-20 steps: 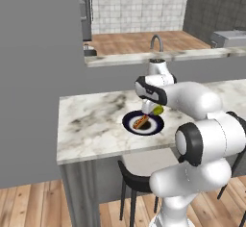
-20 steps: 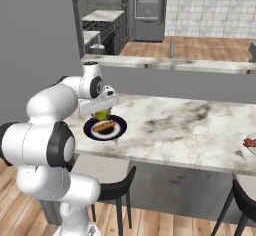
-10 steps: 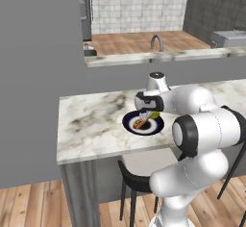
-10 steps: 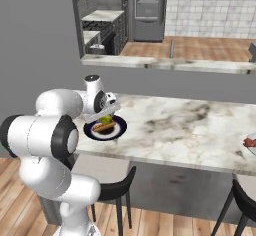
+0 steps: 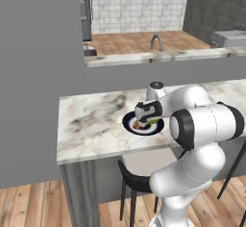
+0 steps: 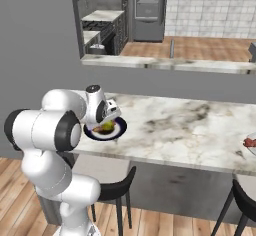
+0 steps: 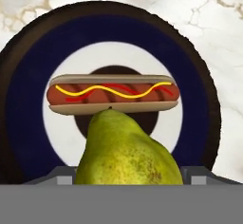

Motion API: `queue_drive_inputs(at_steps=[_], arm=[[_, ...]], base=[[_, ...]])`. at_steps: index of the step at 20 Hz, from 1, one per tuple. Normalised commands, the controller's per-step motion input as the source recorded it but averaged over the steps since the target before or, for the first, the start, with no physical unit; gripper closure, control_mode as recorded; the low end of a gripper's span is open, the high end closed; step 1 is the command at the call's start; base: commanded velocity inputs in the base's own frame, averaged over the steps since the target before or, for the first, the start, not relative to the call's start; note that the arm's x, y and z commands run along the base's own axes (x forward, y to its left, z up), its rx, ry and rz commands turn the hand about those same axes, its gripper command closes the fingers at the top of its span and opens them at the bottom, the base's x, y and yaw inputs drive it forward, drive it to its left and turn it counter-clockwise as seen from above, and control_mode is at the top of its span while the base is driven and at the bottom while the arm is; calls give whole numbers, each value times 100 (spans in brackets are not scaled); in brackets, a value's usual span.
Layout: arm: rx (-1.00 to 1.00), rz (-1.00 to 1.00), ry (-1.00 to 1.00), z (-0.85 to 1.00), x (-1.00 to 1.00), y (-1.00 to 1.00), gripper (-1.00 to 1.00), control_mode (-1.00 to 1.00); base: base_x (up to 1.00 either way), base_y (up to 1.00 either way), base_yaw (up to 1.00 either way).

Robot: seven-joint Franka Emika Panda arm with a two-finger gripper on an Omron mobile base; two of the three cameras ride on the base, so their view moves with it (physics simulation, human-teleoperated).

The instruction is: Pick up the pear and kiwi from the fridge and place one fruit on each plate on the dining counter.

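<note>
Gripper pinches the pear, low over the plate on the marbled surface. Pear's tip sits just in front of a hot dog lying across the plate's white centre. Can't tell whether the pear touches the plate.

You are looking at flat, even rendered light with no single lamp to trace. The dining counter reads bright and glare-free, its veining soft and slightly smeared in both base views. Under its overhang you get only a mild darkening. The white arm carries gentle shading on its undersides. In the hand view the pear is sharp enough to show speckles, and the plate has a jagged, pixelated rim.
</note>
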Motion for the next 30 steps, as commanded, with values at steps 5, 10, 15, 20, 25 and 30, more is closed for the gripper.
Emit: queue_drive_inputs(at_steps=[5, 10, 15, 20, 25, 30], arm=[[0, 0, -5, -28, 0, 0, 100, -100], [0, 0, -3, -26, 0, 0, 100, -100], [0, 0, -5, -24, 0, -1, 100, -100], [0, 0, -1, -12, 0, 0, 100, -100], [1, 0, 0, -11, 0, 0, -100, -100], [1, 0, 0, -9, 0, 0, -100, -100]], base=[[0, 0, 0], [0, 0, 0], [0, 0, 0], [0, 0, 0], [0, 0, 0], [0, 0, 0]])
